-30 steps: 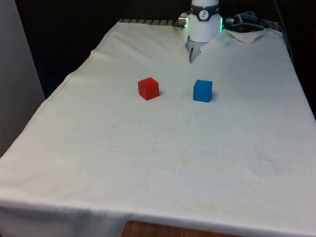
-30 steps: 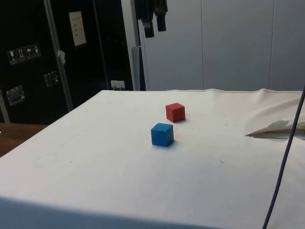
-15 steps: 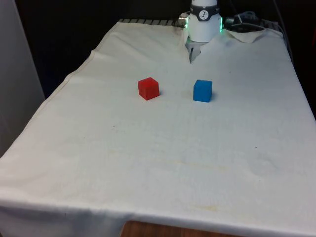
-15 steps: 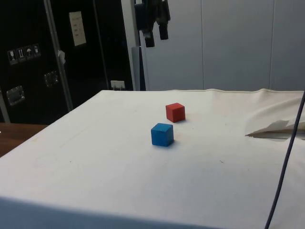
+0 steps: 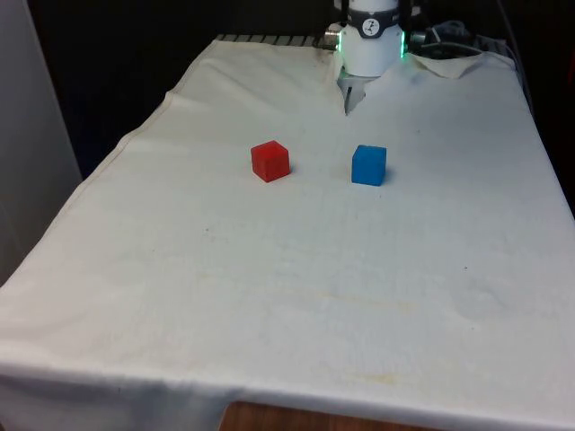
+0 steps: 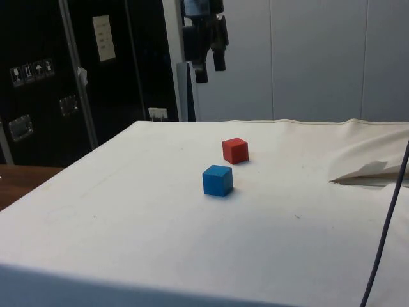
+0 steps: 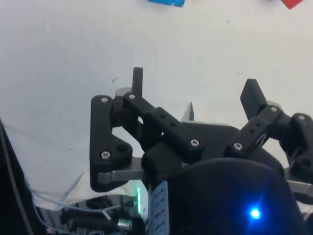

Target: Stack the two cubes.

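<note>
A red cube (image 5: pixel 269 161) (image 6: pixel 235 150) rests on the white cloth, towards the front view's left. A blue cube (image 5: pixel 368 165) (image 6: pixel 217 180) sits apart from it, towards the front view's right. Both lie flat with a gap between them. My gripper (image 6: pixel 210 66) hangs high above the table, well over the cubes, open and holding nothing. In the wrist view the gripper (image 7: pixel 195 85) has its fingers spread, with an edge of the blue cube (image 7: pixel 167 2) and a corner of the red cube (image 7: pixel 292 3) far off on the cloth.
The white cloth (image 5: pixel 296 269) covers the whole table, with wide bare room in front of the cubes. A fold in the cloth (image 6: pixel 370 174) and a dark cable (image 6: pixel 385 211) lie at the robot's end. Dark cabinets (image 6: pixel 70 77) stand beside the table.
My gripper has come down in the side view, from the picture's upper edge to lower above the table. Both cubes have stayed where they were.
</note>
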You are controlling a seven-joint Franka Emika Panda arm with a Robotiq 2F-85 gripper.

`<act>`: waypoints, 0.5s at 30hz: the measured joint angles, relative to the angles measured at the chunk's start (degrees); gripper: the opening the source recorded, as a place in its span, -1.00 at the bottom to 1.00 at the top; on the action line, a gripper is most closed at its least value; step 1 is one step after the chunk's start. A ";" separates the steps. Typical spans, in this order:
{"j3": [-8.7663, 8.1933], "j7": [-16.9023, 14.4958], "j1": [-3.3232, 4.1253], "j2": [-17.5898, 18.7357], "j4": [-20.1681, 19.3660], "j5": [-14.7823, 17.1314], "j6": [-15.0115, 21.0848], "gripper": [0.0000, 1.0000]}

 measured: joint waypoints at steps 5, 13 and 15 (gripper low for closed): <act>0.52 0.29 0.00 0.80 -1.20 0.00 2.35 1.00; 1.95 1.20 0.00 3.38 -3.38 -0.06 7.85 1.00; 2.23 1.43 0.00 4.13 -3.84 -0.06 9.17 1.00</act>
